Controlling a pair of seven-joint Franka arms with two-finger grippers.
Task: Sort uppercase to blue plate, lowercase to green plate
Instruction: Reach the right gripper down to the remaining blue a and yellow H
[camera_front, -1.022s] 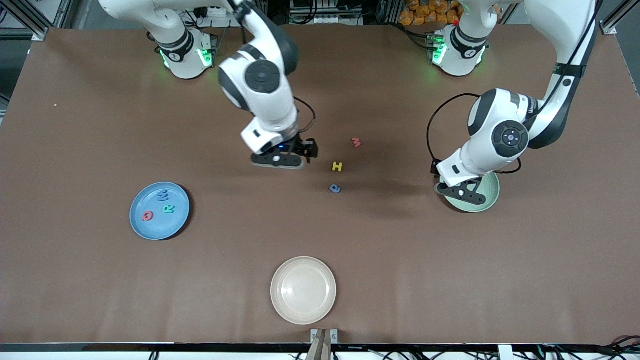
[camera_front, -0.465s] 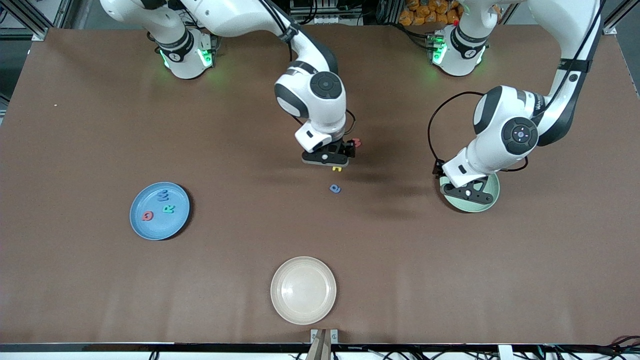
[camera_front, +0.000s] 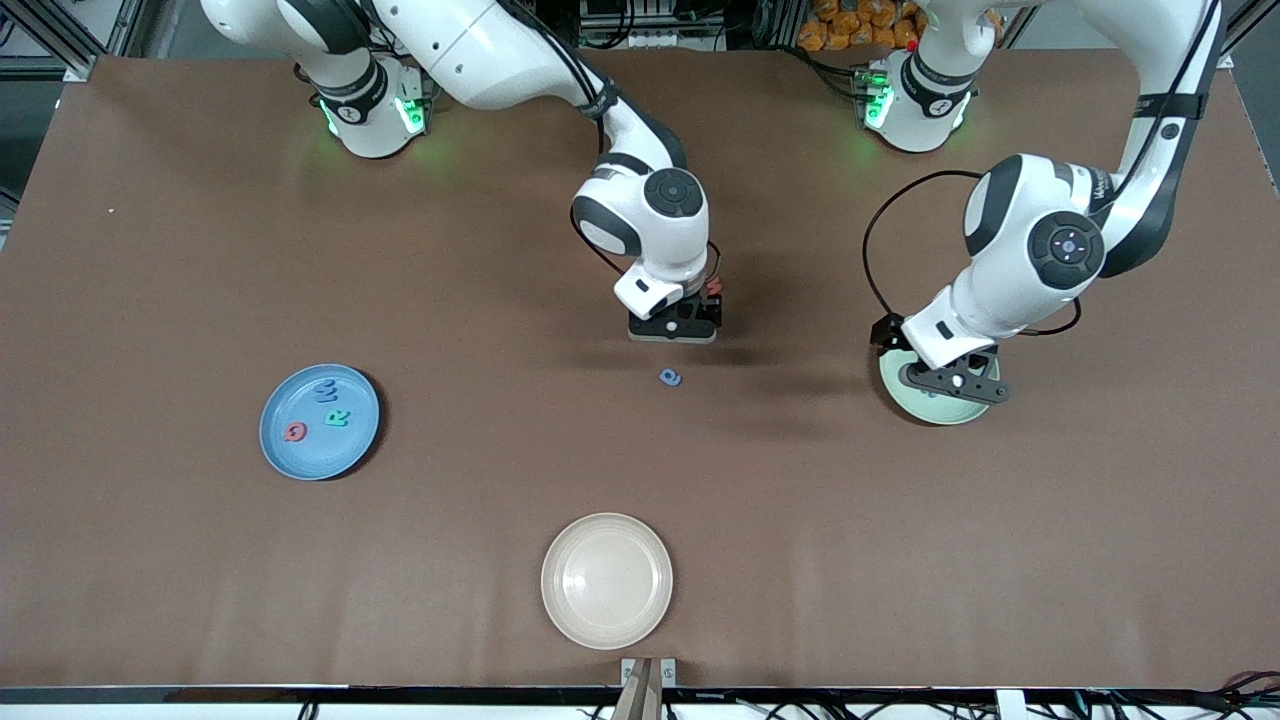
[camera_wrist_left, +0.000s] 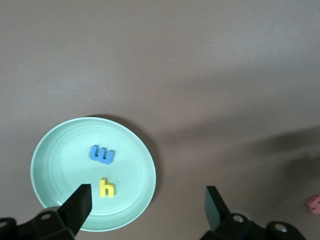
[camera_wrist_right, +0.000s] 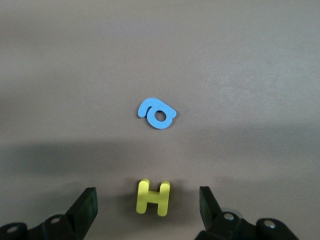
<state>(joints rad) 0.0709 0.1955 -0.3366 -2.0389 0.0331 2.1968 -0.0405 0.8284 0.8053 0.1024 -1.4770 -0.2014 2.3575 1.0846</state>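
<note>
My right gripper (camera_wrist_right: 147, 206) is open and hangs low over the yellow H (camera_wrist_right: 153, 196), which lies between its fingers (camera_wrist_right: 85, 207) without touching them. The blue rounded lowercase letter (camera_front: 670, 377) lies a little nearer the front camera. The red w (camera_front: 713, 287) peeks out beside the right hand. My left gripper (camera_wrist_left: 146, 207) is open and empty above the green plate (camera_wrist_left: 55, 150), which holds a yellow h (camera_wrist_left: 106, 187) and a blue lowercase letter (camera_wrist_left: 102, 154). The blue plate (camera_front: 330, 455) holds the red Q (camera_front: 295, 432), teal R (camera_front: 337, 417) and blue W (camera_front: 326, 390).
A beige plate (camera_front: 607, 580) sits near the table's front edge, nearer the front camera than the loose letters. The brown table top (camera_front: 150, 300) is bare around the plates.
The right gripper has travelled toward the left arm's end of the table and now covers the yellow H. The left hand has shifted slightly over the green plate.
</note>
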